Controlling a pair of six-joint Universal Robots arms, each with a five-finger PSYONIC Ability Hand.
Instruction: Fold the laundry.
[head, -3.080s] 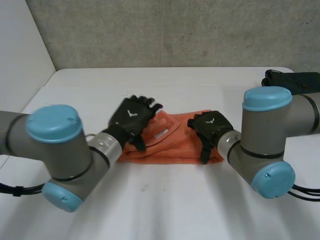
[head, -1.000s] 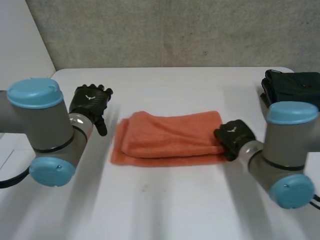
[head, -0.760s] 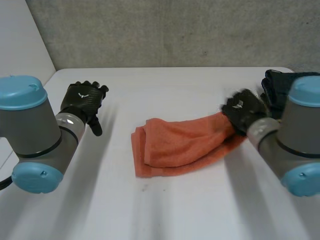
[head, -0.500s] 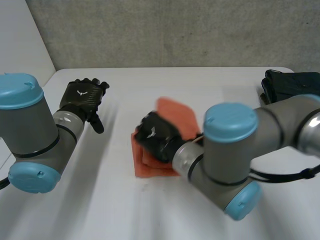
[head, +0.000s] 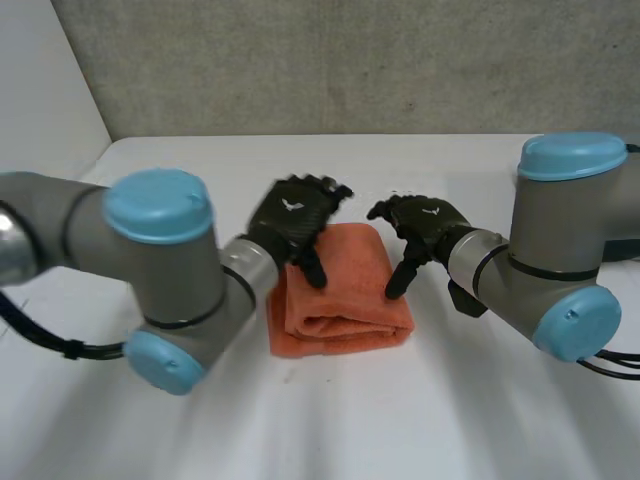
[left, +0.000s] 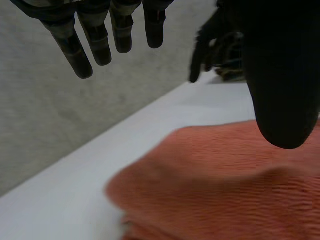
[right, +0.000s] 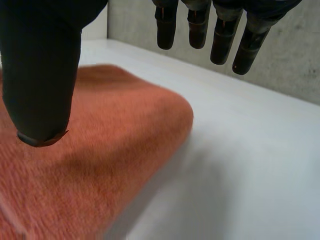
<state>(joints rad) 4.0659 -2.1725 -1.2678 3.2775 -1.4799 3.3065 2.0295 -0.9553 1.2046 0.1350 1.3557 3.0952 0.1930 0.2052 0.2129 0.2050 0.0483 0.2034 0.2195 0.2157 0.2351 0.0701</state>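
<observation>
An orange towel (head: 340, 300) lies folded into a compact, thick square in the middle of the white table (head: 330, 420). My left hand (head: 293, 225) hovers over the towel's far left part, open, with straight fingers (left: 80, 55) and the thumb (left: 282, 100) just above the cloth (left: 225, 185). My right hand (head: 428, 226) is at the towel's far right edge, also open. Its thumb (right: 40, 75) points down over the cloth (right: 90, 160), and its fingers (right: 210, 30) are spread above the bare table. Neither hand holds the towel.
A grey wall (head: 350, 60) runs along the table's far edge. The table's left edge (head: 75, 190) meets a pale side wall. Both grey arms reach inward on either side of the towel, with bare tabletop in front of it.
My right hand carried the towel's right end over to the left, let go, opened and drew back right. The towel is now a short square. My left hand came in from the left over it.
</observation>
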